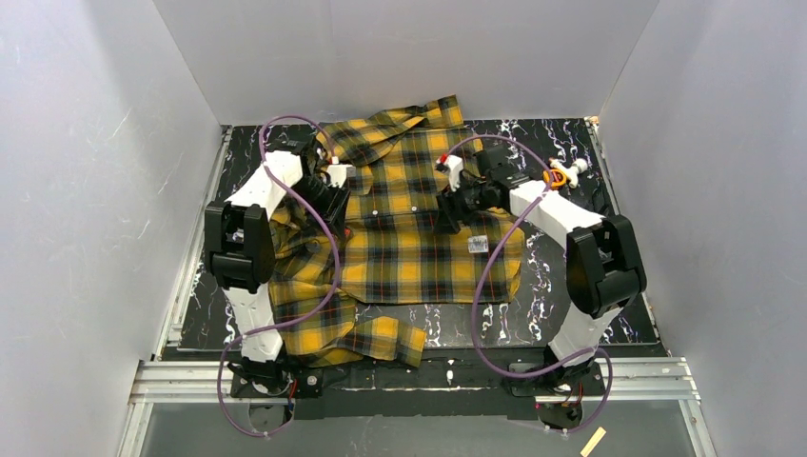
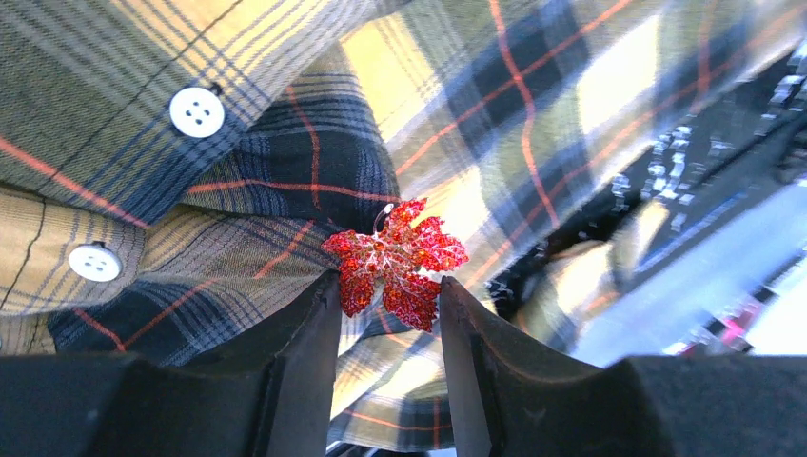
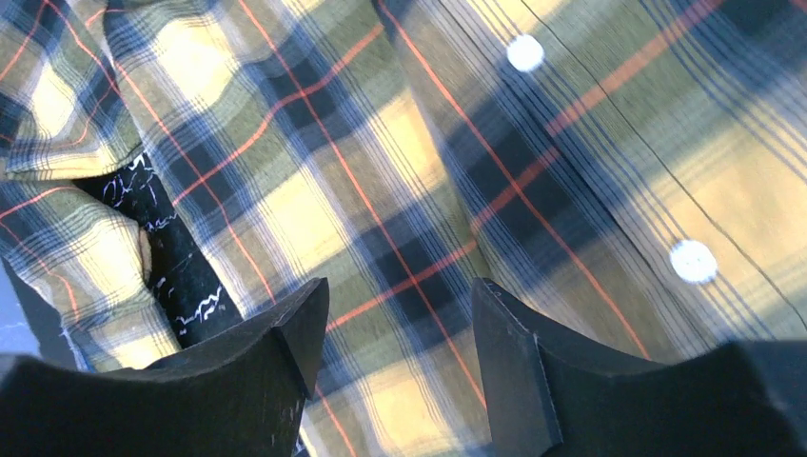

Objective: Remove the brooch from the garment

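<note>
The brooch [image 2: 395, 262] is a red jewelled maple leaf with a silver pin, not cream-white; it sits on the garment [image 2: 238, 124], a yellow-and-black plaid shirt with thin red lines. My left gripper [image 2: 388, 281] is at the shirt's collar area [image 1: 333, 174], and its two fingertips press on the leaf's lower lobes from either side. The brooch is mostly hidden in the top view. My right gripper [image 3: 400, 290] is open and empty, low over the shirt's front [image 3: 381, 190], right of the button placket [image 1: 447, 211]. The garment [image 1: 409, 257] lies spread on the table.
The black marbled tabletop [image 1: 561, 314] shows around the shirt and through a gap in the cloth [image 3: 181, 276]. White buttons [image 2: 197, 111] [image 3: 693, 260] lie near both grippers. A small white label [image 1: 478, 245] sits on the shirt's right front. Grey walls enclose three sides.
</note>
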{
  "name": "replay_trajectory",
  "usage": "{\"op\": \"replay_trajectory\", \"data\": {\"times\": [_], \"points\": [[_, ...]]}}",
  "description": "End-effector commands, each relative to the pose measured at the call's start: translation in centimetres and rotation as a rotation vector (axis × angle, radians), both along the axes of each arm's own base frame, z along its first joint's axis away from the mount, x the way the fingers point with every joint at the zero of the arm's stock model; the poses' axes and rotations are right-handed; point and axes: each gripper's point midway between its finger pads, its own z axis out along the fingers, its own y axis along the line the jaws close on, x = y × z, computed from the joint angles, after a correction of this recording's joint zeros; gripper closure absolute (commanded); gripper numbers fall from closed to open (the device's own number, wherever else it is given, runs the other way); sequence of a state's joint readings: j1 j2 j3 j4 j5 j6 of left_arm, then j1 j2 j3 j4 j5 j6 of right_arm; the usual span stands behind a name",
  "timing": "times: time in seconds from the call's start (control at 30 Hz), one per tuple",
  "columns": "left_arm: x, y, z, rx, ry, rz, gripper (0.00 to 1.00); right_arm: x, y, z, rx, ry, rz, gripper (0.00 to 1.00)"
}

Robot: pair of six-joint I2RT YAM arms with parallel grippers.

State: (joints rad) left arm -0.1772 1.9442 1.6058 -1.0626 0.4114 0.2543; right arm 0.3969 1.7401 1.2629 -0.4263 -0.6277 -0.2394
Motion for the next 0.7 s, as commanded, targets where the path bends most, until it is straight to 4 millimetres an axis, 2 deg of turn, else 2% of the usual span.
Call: {"op": "replay_trajectory", "data": {"times": [0.0,0.1,0.27,0.37,0.5,0.57,0.67], "points": [[-0.8,-2.3,2.7,-0.238,0.110,0.060,0.62,1.4,4.4,2.2,0.109,-0.213,0.100,0.36],[-0.9,-2.9,2.9,-0.290,0.135,0.061,0.54,1.5,5.7,1.9,0.121,-0.237,0.117,0.36],[-1.5,-3.0,2.3,-0.305,0.213,0.094,0.39,1.1,8.2,1.0,0.116,-0.277,0.153,0.37],[-1.1,-2.4,2.9,-0.325,0.212,0.144,0.36,0.7,9.6,0.5,0.099,-0.303,0.171,0.40],[0.3,0.0,4.7,-0.351,0.115,0.250,0.34,0.2,12.2,0.6,0.070,-0.385,0.177,0.42],[1.0,2.4,4.8,-0.311,0.043,0.318,0.32,-0.1,13.8,0.7,0.073,-0.418,0.179,0.43],[1.3,3.9,5.1,-0.286,-0.011,0.359,0.34,-0.7,16.3,0.4,0.083,-0.431,0.183,0.46]]}}
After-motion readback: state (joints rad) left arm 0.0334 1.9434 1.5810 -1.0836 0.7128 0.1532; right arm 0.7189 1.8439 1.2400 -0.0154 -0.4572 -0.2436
